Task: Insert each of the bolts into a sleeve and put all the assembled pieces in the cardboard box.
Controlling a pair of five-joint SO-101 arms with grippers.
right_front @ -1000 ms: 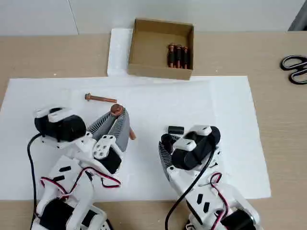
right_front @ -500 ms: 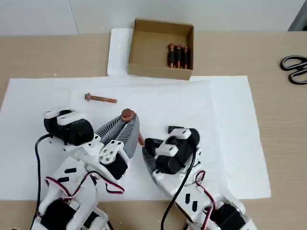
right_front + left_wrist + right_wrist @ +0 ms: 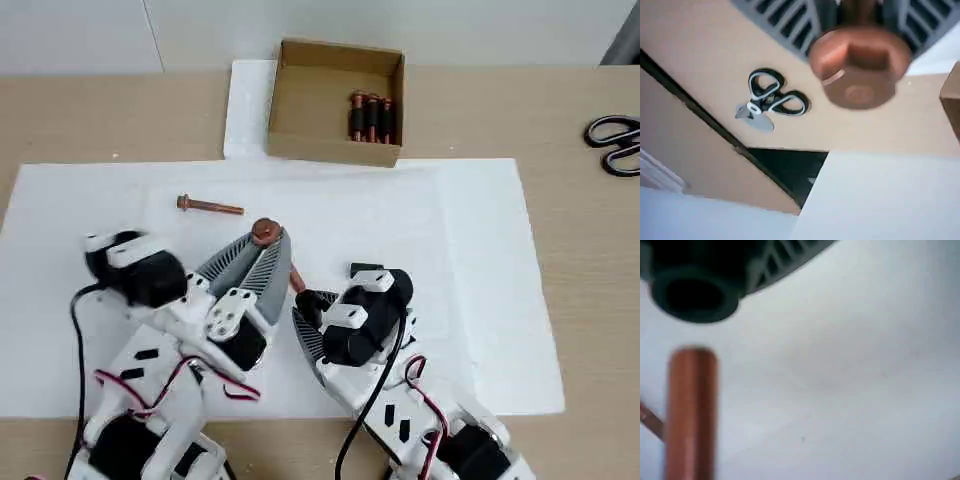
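— Copper-coloured metal: the held bolt (image 3: pixel 265 232) has a smooth round shank and a hexagonal head (image 3: pixel 860 67). The left tool (image 3: pixel 262 248) is clamped on that shank with its grey ribbed jaws, and the head stands proud of the tips.

— And the right tool (image 3: pixel 305 306)?

— It is closed on the held sleeve (image 3: pixel 695 300), a short black matt tube with its bore open at the end. The bolt's blunt end (image 3: pixel 690 415) sits just beside the sleeve's mouth. The two are apart and nothing is entered.

— Where does this take place?

— Over the white paper sheet (image 3: pixel 480 250), towards the near edge of the wooden worktop (image 3: pixel 100 110), about midway along it.

— Other parts?

— A loose bolt (image 3: pixel 210 206) lies flat on the sheet, beyond the left tool. A spare sleeve (image 3: pixel 366 269) lies just beyond the right arm.

— The cardboard box (image 3: pixel 310 100)?

— It is plain brown and open-topped, at the middle of the far edge. Three assembled pieces (image 3: pixel 371 117) lie side by side against its right wall. Black-handled scissors (image 3: pixel 615 143) rest at the right edge.
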